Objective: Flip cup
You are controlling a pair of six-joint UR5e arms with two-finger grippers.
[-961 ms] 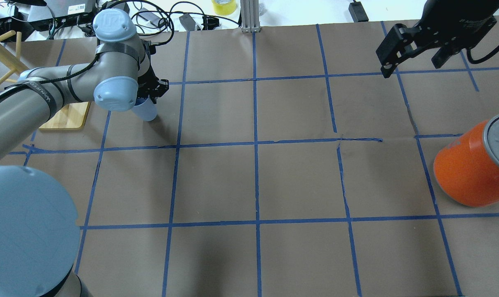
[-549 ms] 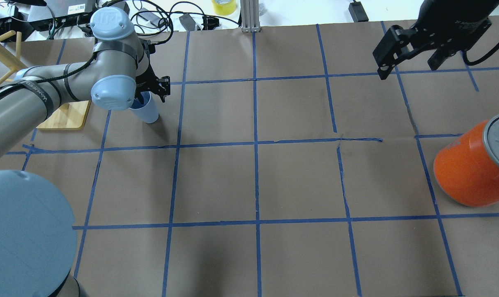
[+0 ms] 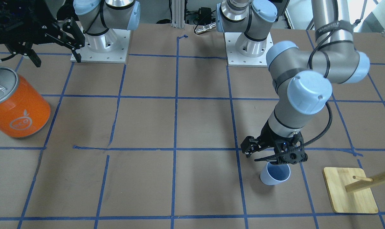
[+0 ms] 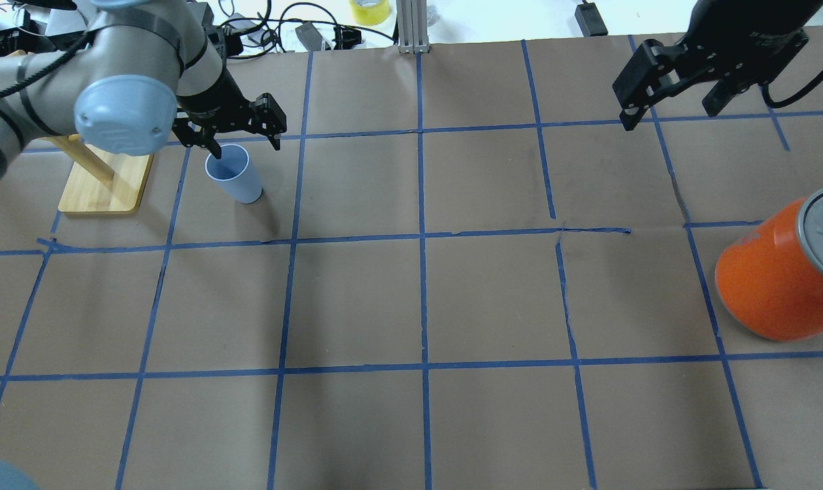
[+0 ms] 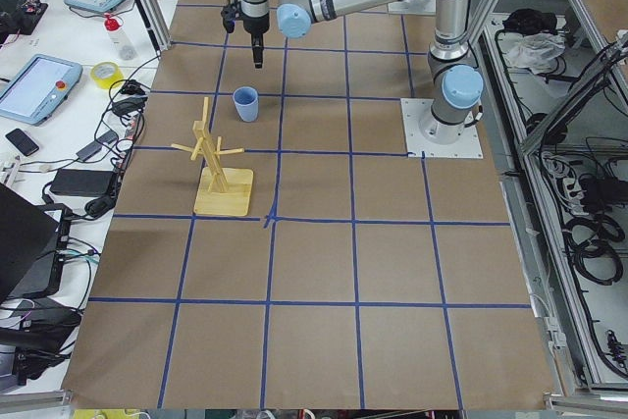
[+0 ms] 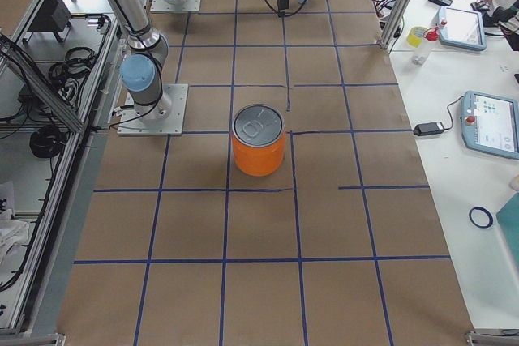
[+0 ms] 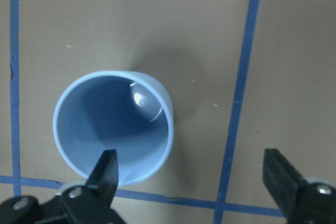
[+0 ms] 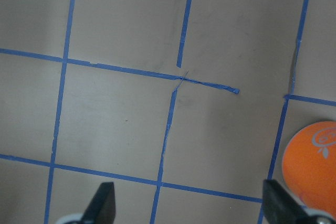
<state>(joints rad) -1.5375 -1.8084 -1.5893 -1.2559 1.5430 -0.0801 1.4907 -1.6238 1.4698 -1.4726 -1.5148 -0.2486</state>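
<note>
The small pale lavender-blue cup (image 4: pixel 233 175) stands upright, mouth up, on the brown paper at the far left. It also shows in the front view (image 3: pixel 274 174) and the left wrist view (image 7: pixel 113 127). My left gripper (image 4: pixel 240 138) is open and empty just above the cup; in the wrist view (image 7: pixel 190 169) one fingertip (image 7: pixel 107 167) lies over the cup's near rim. My right gripper (image 4: pixel 670 111) is open and empty, high over the far right of the table (image 8: pixel 189 192).
A large orange can (image 4: pixel 775 280) with a silver lid stands at the right edge (image 3: pixel 19 109). A wooden peg stand on a board (image 4: pixel 102 180) is just left of the cup (image 3: pixel 350 190). Cables and boxes lie beyond the far edge.
My left gripper, which was down at the cup's rim, has opened and lifted away. The cup now stands free and upright. My right gripper has barely moved.
</note>
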